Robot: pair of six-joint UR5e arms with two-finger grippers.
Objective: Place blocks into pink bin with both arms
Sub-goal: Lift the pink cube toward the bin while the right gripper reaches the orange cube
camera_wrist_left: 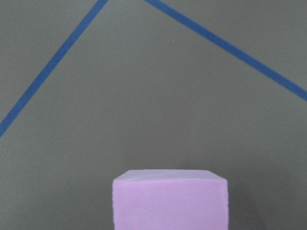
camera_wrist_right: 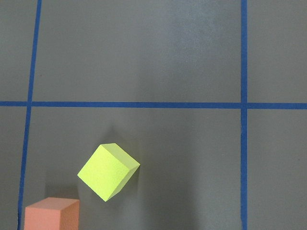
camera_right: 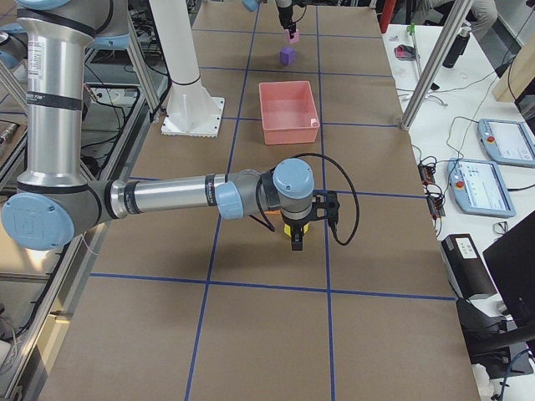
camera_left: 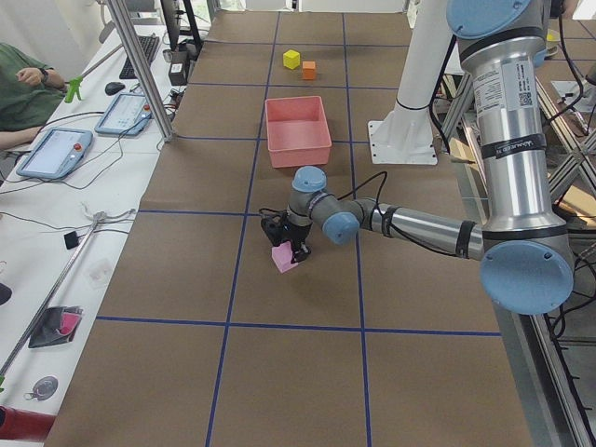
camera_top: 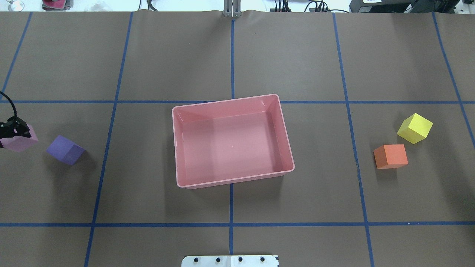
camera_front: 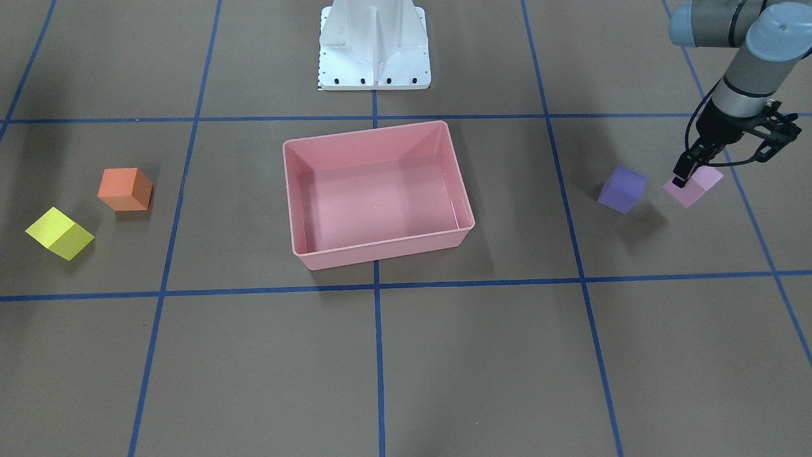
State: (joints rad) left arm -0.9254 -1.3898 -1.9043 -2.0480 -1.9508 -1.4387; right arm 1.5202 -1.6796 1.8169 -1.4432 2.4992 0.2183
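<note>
The pink bin (camera_front: 380, 252) stands empty at the table's middle, also in the overhead view (camera_top: 232, 180). My left gripper (camera_front: 684, 179) grips the light pink block (camera_front: 698, 185) low over the table; that block fills the bottom of the left wrist view (camera_wrist_left: 169, 203). The purple block (camera_front: 622, 189) lies just beside it. The orange block (camera_front: 125, 189) and yellow block (camera_front: 59, 233) lie on the other side of the bin. My right gripper (camera_right: 294, 241) hovers over those two, which show in the right wrist view, yellow (camera_wrist_right: 108, 172) and orange (camera_wrist_right: 50, 216). It is open.
The white base mount (camera_front: 374, 47) stands behind the bin. Blue tape lines (camera_front: 377, 289) cross the brown table. An operator (camera_left: 23, 88) and tablets sit along a side bench beside the table.
</note>
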